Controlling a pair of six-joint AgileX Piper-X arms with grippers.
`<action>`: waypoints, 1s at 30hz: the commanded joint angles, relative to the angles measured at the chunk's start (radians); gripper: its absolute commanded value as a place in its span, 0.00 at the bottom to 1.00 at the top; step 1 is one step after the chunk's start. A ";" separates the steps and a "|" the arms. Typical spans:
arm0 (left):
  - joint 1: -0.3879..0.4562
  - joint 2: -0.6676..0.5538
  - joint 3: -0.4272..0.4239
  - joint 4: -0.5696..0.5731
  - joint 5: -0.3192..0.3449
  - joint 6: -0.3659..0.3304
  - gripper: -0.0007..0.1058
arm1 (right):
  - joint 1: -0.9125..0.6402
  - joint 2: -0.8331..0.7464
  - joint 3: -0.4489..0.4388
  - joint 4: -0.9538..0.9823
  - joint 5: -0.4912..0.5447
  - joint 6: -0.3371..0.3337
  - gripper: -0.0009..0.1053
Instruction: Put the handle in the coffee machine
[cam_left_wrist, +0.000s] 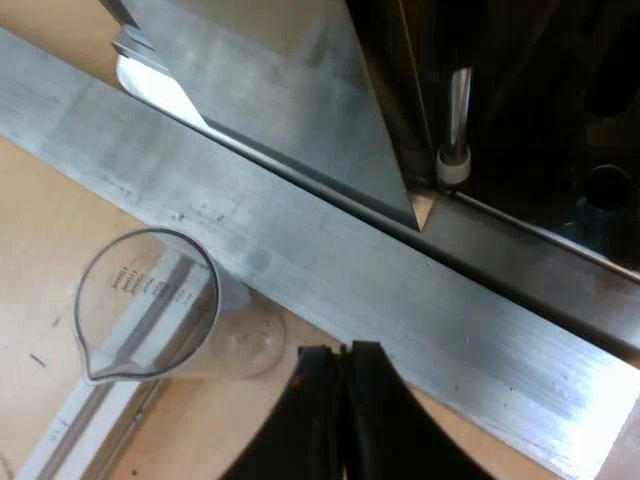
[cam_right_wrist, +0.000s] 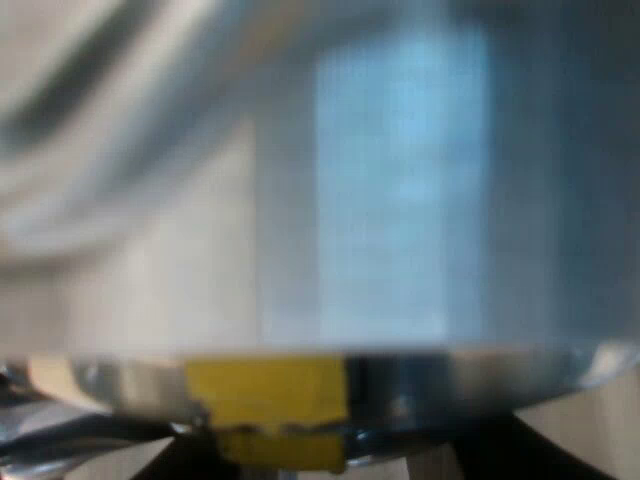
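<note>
- Left gripper (cam_left_wrist: 342, 405) first, since its black fingers (cam_left_wrist: 375, 420) are the nearest thing in the left wrist view: they're pressed together with nothing between them, over the wooden table (cam_left_wrist: 40, 270).
- Just beside those fingers is the measuring glass (cam_left_wrist: 150, 300), clear, with a pour spout and printed scale marks. It sits on the table next to a flat metal rail (cam_left_wrist: 330, 270) (can't tell if it's actually touching the rail or only overlapping it from this angle).
- That rail runs straight across the table, and a paler strip (cam_left_wrist: 80, 425) shows under and past the glass.
- On the far side of the rail is the espresso machine (cam_left_wrist: 270, 90), a brushed metal panel that comes to a corner at the rail.
- Next to that panel the machine opens into a dark recess, and a thin metal tube (cam_left_wrist: 459, 105) with a pale tip hangs down in it, ending close above the rail.
- The right wrist view is a blur: a round metal piece (cam_right_wrist: 400, 200) with a shiny rim sits right up against the camera, with a yellow patch (cam_right_wrist: 265, 395) on the rim.
- The right gripper (cam_right_wrist: 340, 462) is at that rim, and I can't tell whether it's clamped on it or loose.
- Can't tell if that metal piece is the holder either.
</note>
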 joint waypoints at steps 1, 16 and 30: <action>-0.005 0.024 -0.006 -0.006 -0.011 -0.014 0.01 | 0.007 -0.064 -0.035 -0.088 -0.032 -0.018 0.31; -0.075 0.028 -0.006 0.101 -0.011 -0.026 0.01 | 0.007 -0.064 -0.035 -0.088 -0.032 -0.018 0.31; -0.078 0.028 -0.006 0.193 -0.004 -0.025 0.01 | 0.007 -0.064 -0.035 -0.088 -0.032 -0.018 0.31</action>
